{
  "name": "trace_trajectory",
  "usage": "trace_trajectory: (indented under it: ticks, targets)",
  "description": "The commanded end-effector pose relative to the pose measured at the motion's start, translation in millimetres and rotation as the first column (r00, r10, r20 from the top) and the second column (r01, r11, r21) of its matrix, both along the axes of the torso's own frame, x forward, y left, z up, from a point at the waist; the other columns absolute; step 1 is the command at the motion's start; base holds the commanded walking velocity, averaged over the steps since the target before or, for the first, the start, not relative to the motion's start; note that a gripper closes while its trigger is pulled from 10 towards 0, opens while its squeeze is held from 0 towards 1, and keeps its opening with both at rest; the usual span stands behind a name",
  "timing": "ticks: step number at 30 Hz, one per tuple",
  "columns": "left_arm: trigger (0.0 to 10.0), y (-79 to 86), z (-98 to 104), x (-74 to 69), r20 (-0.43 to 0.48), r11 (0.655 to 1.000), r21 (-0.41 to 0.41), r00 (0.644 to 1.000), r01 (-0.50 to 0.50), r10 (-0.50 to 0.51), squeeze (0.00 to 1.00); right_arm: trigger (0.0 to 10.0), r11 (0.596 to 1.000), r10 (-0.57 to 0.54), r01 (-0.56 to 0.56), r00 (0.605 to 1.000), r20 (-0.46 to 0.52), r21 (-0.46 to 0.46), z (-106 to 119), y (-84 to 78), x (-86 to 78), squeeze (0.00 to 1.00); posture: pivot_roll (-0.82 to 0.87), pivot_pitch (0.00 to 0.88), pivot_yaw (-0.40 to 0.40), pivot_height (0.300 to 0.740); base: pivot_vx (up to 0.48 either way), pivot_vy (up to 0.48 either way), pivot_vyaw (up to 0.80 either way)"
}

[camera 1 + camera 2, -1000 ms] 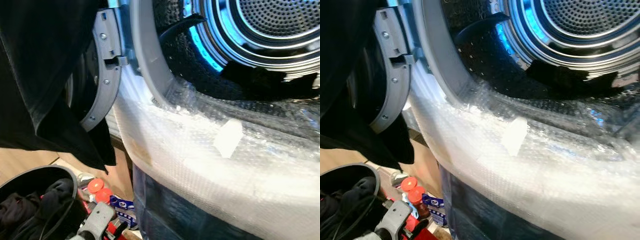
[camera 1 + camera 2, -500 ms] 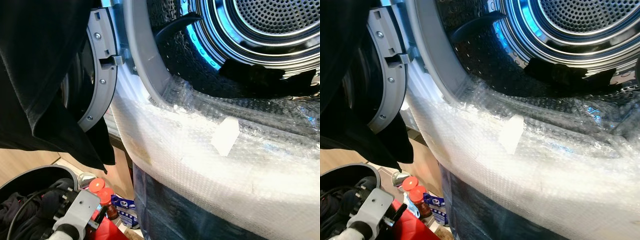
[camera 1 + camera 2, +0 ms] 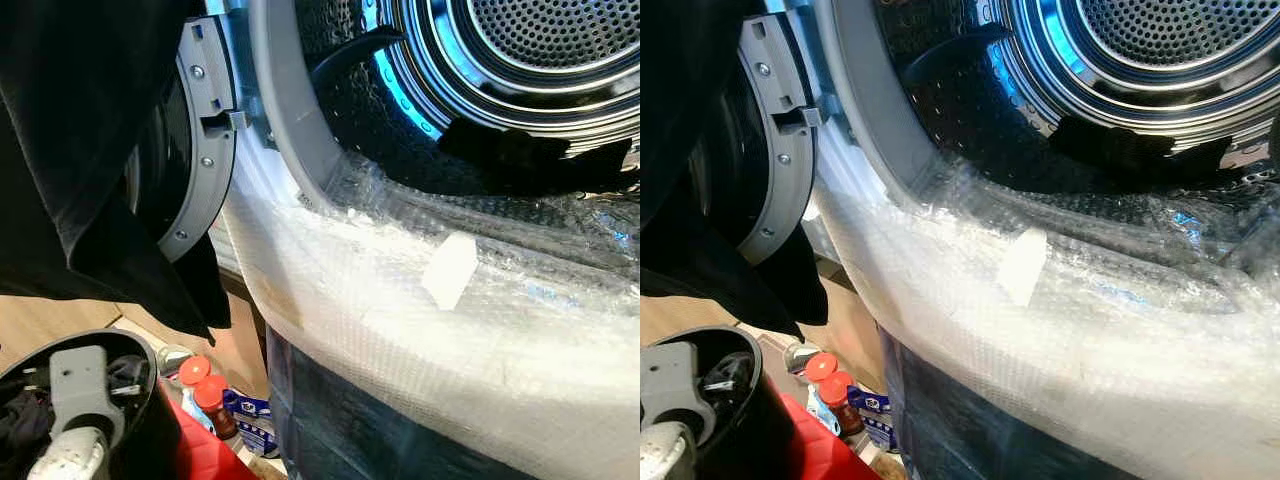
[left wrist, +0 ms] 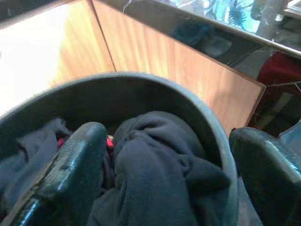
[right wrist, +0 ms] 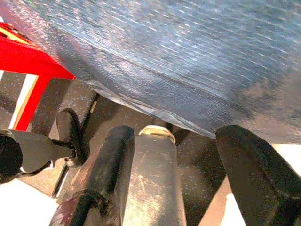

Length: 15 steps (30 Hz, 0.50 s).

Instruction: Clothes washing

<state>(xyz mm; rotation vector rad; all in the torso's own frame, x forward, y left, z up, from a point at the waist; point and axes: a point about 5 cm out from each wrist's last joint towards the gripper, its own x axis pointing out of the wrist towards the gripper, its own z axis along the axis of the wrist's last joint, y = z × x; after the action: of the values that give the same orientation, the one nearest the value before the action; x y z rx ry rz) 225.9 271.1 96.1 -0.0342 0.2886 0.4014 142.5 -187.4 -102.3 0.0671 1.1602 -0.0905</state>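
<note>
Left gripper (image 4: 164,165), fingers spread, hangs directly above the dark clothes (image 4: 155,174) heaped in the round grey basket (image 3: 140,350); the washer drum (image 3: 520,90) gapes up to the right; right gripper (image 5: 174,174), spread, idles low.

Home laundry corner — open front-loading washer drum (image 3: 540,60), laundry basket (image 4: 141,89) of dark clothes (image 4: 160,174), wood-panel wall (image 4: 155,52).

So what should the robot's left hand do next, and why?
Probably lower a bit and close on the dark clothes. The left hand hangs open over the basket with that bundle between its fingers, and the washer drum stands open.
</note>
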Motion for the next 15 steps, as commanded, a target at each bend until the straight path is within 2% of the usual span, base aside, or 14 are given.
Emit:
trace_trajectory:
  ticks: [1,6,7,15]
  targets:
    - [10.0,7.3,-1.7,2.8,0.009,0.999,-0.030,1.000,-0.014,0.014,1.00,10.0,1.000,-0.019,0.019,1.000,0.000,0.016,-0.4,4.4,0.6,0.00,0.04,0.023,0.067,0.740,0.000,0.000,0.00]
    - [10.0,8.3,-11.2,7.5,-0.023,0.999,-0.040,1.000,0.009,-0.010,1.00,10.0,0.999,-0.049,0.049,0.999,0.011,0.024,0.8,4.3,3.9,0.00,0.03,0.025,0.072,0.740,0.000,0.000,0.00]
    - [10.0,8.3,-12.5,7.9,-0.020,0.998,-0.058,1.000,0.000,-0.001,0.00,10.0,0.998,-0.061,0.060,0.998,0.019,0.026,1.5,4.2,5.6,0.00,0.03,0.025,0.072,0.740,0.000,0.000,0.00]
    - [10.0,8.7,-24.4,5.5,-0.060,0.991,-0.129,0.998,-0.041,0.033,0.00,10.0,0.998,-0.060,0.059,0.998,0.019,0.035,1.2,5.6,5.3,0.00,0.03,0.031,0.083,0.740,0.000,0.000,0.00]
